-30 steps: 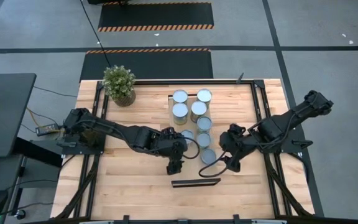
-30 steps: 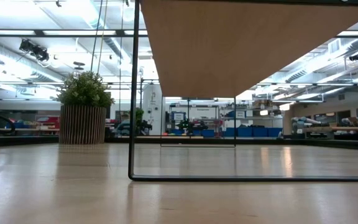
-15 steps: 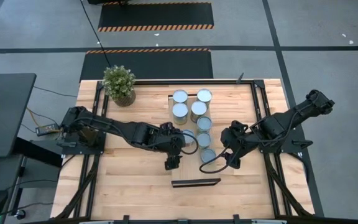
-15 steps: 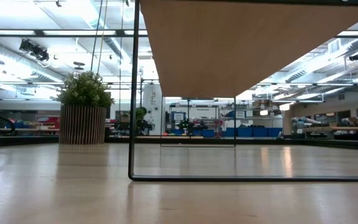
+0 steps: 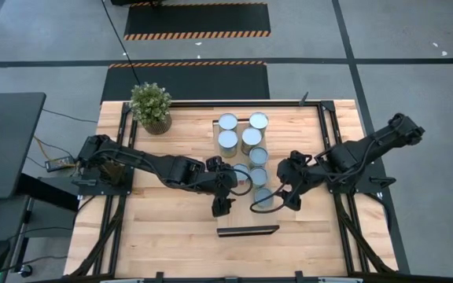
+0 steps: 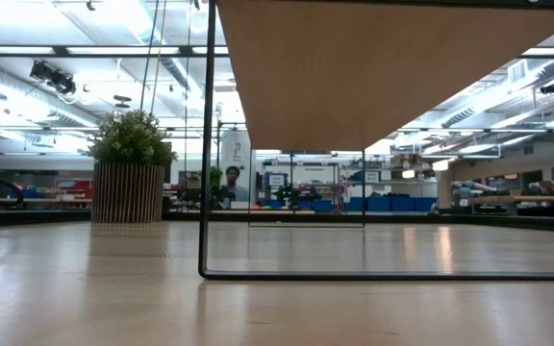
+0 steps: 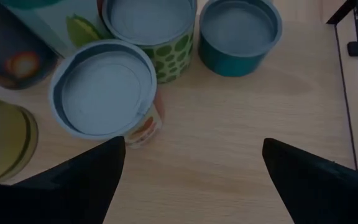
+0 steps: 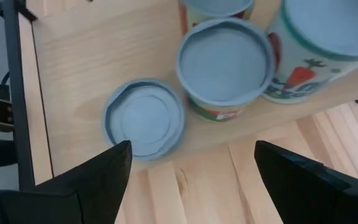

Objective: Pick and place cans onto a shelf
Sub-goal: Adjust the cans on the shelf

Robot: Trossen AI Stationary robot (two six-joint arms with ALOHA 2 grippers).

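Several silvery-topped cans (image 5: 251,138) stand upright in a cluster on the raised light-wood shelf (image 5: 250,220), whose underside shows in the upper part of the low view (image 6: 373,77). My left gripper (image 5: 220,207) hovers open at the shelf's left side, near its front end. It looks down on a pale-topped can (image 7: 104,87), a green-dotted can (image 7: 160,37) and a teal can (image 7: 238,31). My right gripper (image 5: 285,200) hovers open at the shelf's right side, above a low flat can (image 8: 143,118) and a taller can (image 8: 225,62). Neither gripper touches a can.
A potted plant (image 5: 150,106) stands at the table's far left. The shelf's dark metal frame leg (image 6: 203,144) stands on the tabletop. The shelf's dark front edge (image 5: 247,230) lies near the table's front. Bare tabletop lies left of the shelf (image 5: 163,228).
My right gripper has crept a little toward the table's left and far edges, closer to the nearest cans, still open. My left gripper has shifted only slightly. The cans have stayed where they were.
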